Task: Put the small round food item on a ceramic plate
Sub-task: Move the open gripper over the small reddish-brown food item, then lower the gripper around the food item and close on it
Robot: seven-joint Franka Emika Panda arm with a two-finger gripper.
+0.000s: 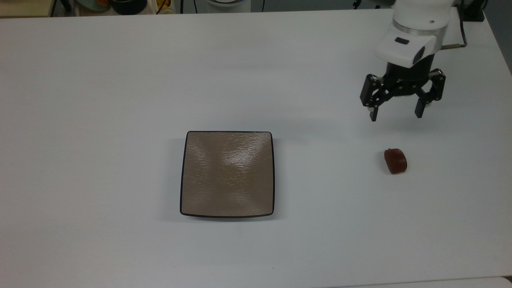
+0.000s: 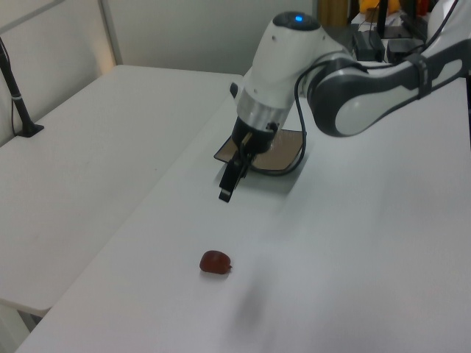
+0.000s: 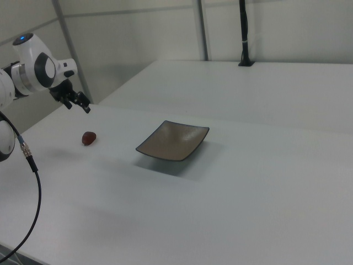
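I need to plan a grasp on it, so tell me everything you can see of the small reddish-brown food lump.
The small round food item is a glossy, reddish-brown, rounded lump, chunky and barrel-like, far smaller than the ceramic plate. It lies on the white table, well off to the top view's right of the plate, touching only the tabletop. The gripper hangs above and short of it, fingers open, not in contact.

Even, bright overhead light, soft shadows

A white sheen lies on the ceramic plate (image 1: pixel 227 174), and faint soft shadows spread over the table (image 1: pixel 120 80) below the open jaws of the gripper (image 1: pixel 396 114); in the left view a dim smudge falls beyond the small round food item (image 2: pixel 215 262).
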